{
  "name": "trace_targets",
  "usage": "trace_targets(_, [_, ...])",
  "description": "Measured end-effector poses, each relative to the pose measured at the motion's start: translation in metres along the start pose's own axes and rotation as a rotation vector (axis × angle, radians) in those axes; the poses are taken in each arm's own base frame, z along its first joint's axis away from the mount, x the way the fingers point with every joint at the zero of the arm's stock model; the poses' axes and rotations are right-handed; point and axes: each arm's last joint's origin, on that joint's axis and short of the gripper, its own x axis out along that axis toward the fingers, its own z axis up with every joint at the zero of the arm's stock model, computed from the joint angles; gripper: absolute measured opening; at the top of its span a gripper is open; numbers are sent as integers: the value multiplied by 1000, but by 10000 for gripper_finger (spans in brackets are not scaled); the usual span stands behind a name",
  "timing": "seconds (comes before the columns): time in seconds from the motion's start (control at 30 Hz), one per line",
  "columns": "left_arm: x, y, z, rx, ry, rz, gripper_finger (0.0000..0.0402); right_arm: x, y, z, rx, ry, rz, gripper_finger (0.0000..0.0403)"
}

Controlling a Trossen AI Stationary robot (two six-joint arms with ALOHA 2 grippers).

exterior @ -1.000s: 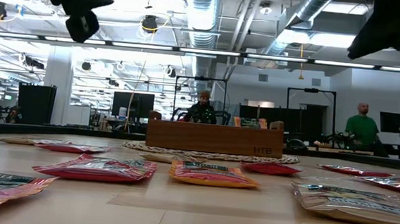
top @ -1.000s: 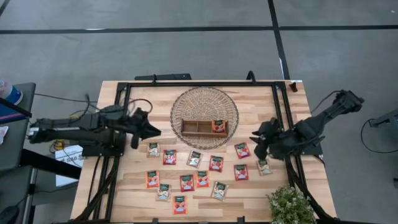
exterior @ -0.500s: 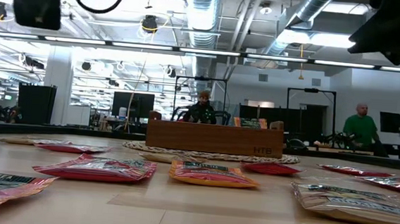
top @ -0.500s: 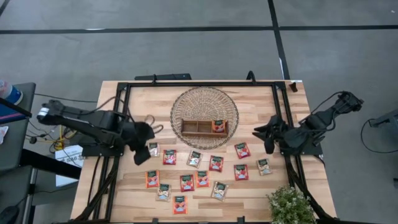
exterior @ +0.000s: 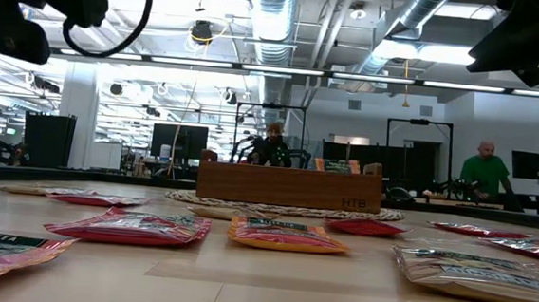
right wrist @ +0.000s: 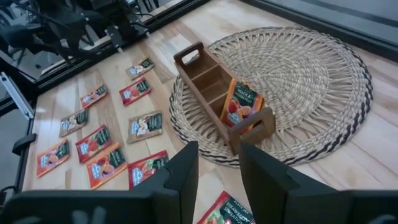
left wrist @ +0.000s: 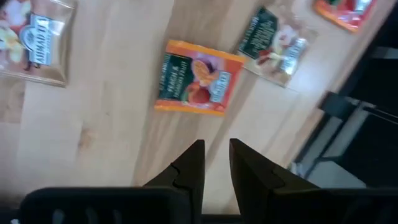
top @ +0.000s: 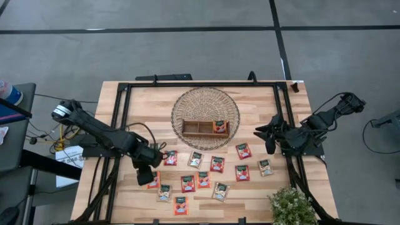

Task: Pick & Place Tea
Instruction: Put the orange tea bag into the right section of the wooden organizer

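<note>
I am swinging the left gripper (top: pixel 145 177) down and toward the near left part of the table; a second ago it was hanging up beside the wicker basket (top: pixel 205 114), and now it is hovering over the orange tea sachet (left wrist: pixel 197 78) at the left end of the spread. In the left wrist view its two fingers (left wrist: pixel 189 168) are standing with only a narrow slit between them, nothing pinched, and they are starting to part. That tells me I am lining up for a pick, not carrying anything yet.

The right gripper (top: pixel 267 135) is waiting above the table's right side, near the red sachet (top: pixel 243 150) there, having drawn back a little from where it was. Its fingers (right wrist: pixel 181 174) are standing apart with nothing between them.

The tea is mostly lying flat on the wood in loose rows in front of the basket. One orange sachet (right wrist: pixel 242 104) is already standing in the end compartment of the wooden tray (top: pixel 205 127), which is sitting on the basket. The other two compartments are looking bare, so I am judging the job barely begun.
</note>
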Motion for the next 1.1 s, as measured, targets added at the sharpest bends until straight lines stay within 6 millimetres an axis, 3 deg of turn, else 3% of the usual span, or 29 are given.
trace_targets(0.57, [5,-2,5,21,-112,77,154,0,0,0,0,2,1,107])
trace_targets(0.83, [31,2,2,5,-52,167,163,0,0,0,-1,2,1,107])
trace_targets(1.1, [50,-2,12,63,-63,196,163,0,0,0,-1,2,0,107])
